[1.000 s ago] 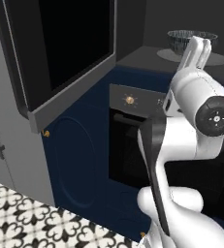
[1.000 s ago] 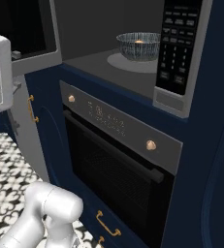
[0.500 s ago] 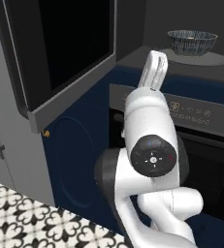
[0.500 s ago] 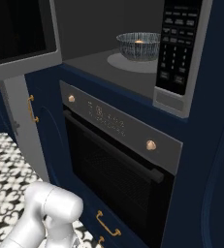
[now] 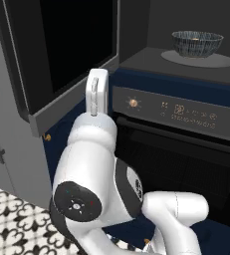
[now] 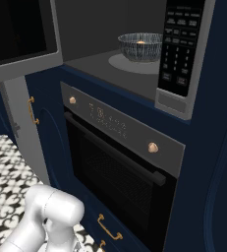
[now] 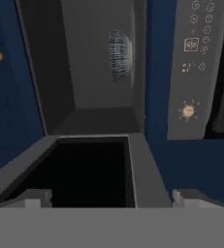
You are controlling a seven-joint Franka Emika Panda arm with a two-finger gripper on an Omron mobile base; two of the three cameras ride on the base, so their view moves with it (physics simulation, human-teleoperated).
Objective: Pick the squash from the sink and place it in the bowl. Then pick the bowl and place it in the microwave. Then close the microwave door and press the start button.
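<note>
Bowl (image 5: 197,43) — seated on microwave (image 6: 134,69) turntable; door (image 5: 61,45) swung open. Gripper (image 7: 111,196) — spread wide, nothing held.

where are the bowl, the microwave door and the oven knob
bowl (image 6: 140,47), right base view, striped outer wall
microwave door (image 5: 71,40), left base view, black glass panel
oven knob (image 6: 153,146), right base view, round brass face
</note>
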